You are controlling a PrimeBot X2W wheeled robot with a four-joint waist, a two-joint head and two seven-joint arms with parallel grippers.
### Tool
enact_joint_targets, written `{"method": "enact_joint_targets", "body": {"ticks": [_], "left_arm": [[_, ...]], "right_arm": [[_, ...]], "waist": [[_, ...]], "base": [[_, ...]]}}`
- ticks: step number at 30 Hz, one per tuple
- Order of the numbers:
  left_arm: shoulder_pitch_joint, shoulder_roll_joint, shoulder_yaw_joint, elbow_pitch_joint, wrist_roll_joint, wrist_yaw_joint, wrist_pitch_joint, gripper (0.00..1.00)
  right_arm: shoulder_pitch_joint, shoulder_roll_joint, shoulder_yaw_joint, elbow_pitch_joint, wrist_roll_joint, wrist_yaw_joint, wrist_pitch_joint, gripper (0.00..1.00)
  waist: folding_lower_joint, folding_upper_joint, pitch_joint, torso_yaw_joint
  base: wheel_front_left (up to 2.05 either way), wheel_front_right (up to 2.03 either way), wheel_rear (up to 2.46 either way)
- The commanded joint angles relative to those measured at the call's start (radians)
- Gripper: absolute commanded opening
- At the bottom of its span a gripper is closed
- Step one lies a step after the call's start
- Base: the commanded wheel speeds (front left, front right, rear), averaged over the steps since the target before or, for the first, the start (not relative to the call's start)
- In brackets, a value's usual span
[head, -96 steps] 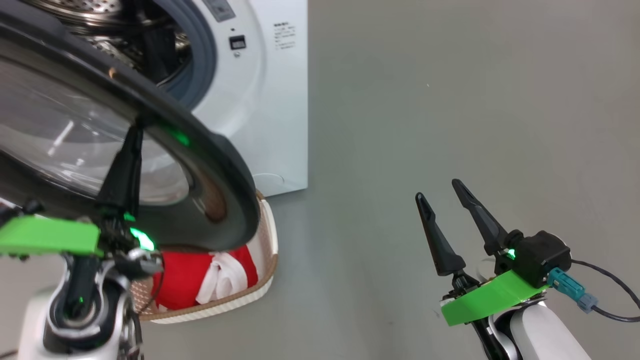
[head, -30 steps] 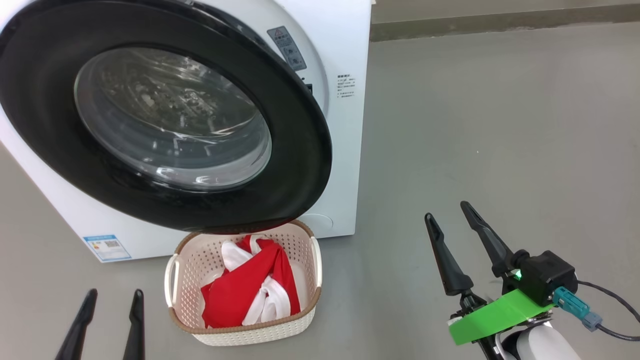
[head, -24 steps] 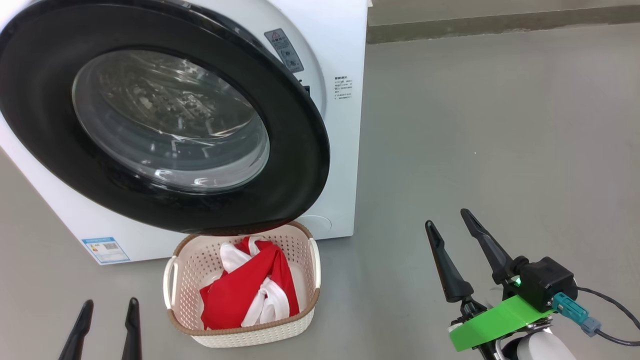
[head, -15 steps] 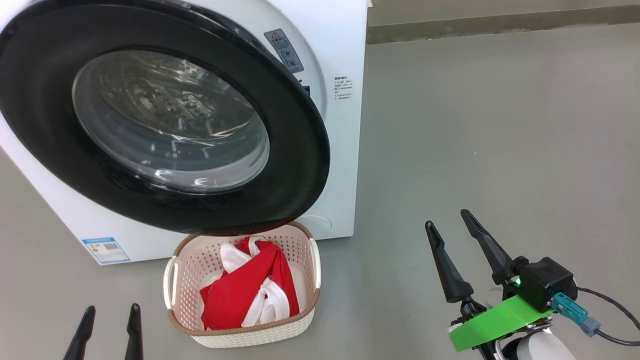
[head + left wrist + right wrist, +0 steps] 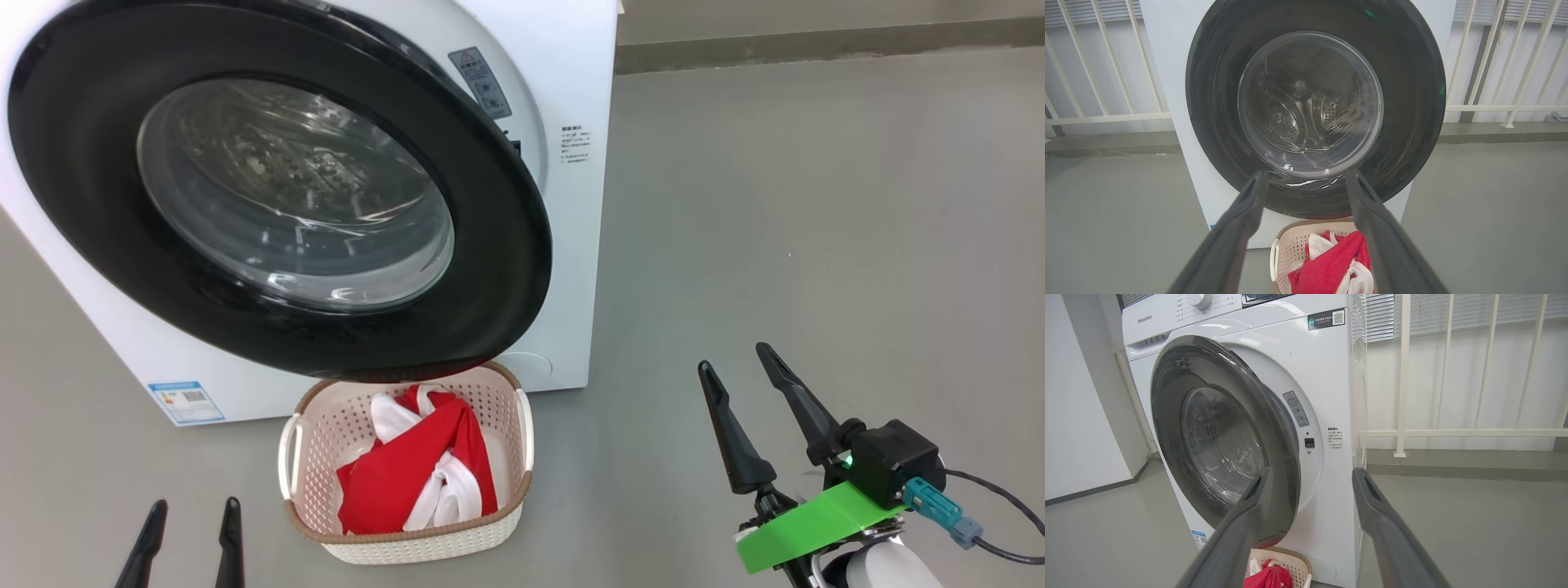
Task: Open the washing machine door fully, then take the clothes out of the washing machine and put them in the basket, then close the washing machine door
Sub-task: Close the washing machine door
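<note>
The round black washing machine door (image 5: 495,269) with its clear glass bowl lies swung against the white washing machine (image 5: 584,245). In the right wrist view the door's (image 5: 1167,428) free edge still stands a little off the front panel. Below the door sits the cream basket (image 5: 408,552), and the red and white clothes (image 5: 408,483) lie inside it. My left gripper (image 5: 193,505) is open and empty at the lower left, back from the basket, and faces the door (image 5: 1412,106). Well to the right of the machine, my right gripper (image 5: 733,359) hangs open and empty over the floor.
Grey floor (image 5: 816,204) stretches to the right of the machine. A white railing (image 5: 1404,375) and a wall run behind it. A small blue label (image 5: 185,400) sits low on the machine's front. The basket (image 5: 1290,253) stands directly under the door's lower edge.
About three seconds ago the door stood wide open with my left gripper against it; now it is swung almost shut and the left gripper has drawn back low. The camera has shifted.
</note>
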Motion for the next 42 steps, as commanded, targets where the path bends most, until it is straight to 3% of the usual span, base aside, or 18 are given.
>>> {"method": "enact_joint_targets", "body": {"ticks": [1,6,7,8,10,19,25,30,42], "left_arm": [[-0.039,0.003,0.031,-0.024,0.01,-0.005,-0.012,1.0],[-0.04,-0.003,0.019,-0.024,0.015,-0.006,-0.012,1.0],[-0.041,-0.004,0.016,-0.024,0.016,-0.006,-0.012,1.0],[-0.042,-0.005,0.012,-0.024,0.017,-0.006,-0.012,1.0],[-0.044,-0.007,0.005,-0.025,0.017,-0.006,-0.012,1.0],[-0.06,-0.007,-0.029,-0.021,0.018,-0.006,-0.012,1.0],[-0.078,0.002,-0.047,-0.01,0.015,-0.006,-0.012,1.0],[-0.094,0.013,-0.063,-0.004,0.008,-0.006,-0.012,1.0],[-0.161,0.02,-0.103,0.006,-0.014,-0.006,-0.012,1.0]], "right_arm": [[-0.015,0.003,0.012,-0.022,0.012,0.007,-0.006,1.0],[-0.021,0.003,0.018,-0.008,0.015,0.007,-0.006,1.0],[-0.025,0.003,0.021,0.001,0.013,0.007,-0.006,0.77],[-0.031,0.003,0.025,0.01,0.011,0.007,-0.006,0.45],[-0.045,0.003,0.03,0.03,0.006,0.007,-0.006,0.0],[-0.183,0.003,0.074,0.224,0.016,0.007,-0.006,0.0],[-0.313,0.003,0.146,0.352,0.098,0.007,-0.006,0.0],[-0.458,0.003,0.255,0.508,0.179,0.007,-0.006,0.0],[-0.735,0.003,0.511,0.738,0.38,0.007,-0.006,0.0]], "waist": [[0.0,-0.0001,-0.001,0.003],[0.0,-0.0001,-0.004,0.024],[0.0,-0.0001,-0.004,0.029],[0.0,-0.0001,-0.003,0.036],[0.0,-0.0001,-0.002,0.048],[0.0,-0.0001,0.017,0.107],[0.0,-0.0001,0.036,0.146],[0.0,-0.0001,0.061,0.169],[0.0,-0.0001,0.149,0.194]], "base": [[0.0,0.0,0.0],[0.0,0.0,0.0],[0.0,0.0,0.0],[0.0,0.0,0.0],[0.0,0.0,0.0],[0.0,0.0,0.0],[0.0,0.0,0.0],[0.0,0.0,0.0],[0.0,0.0,0.0]]}}
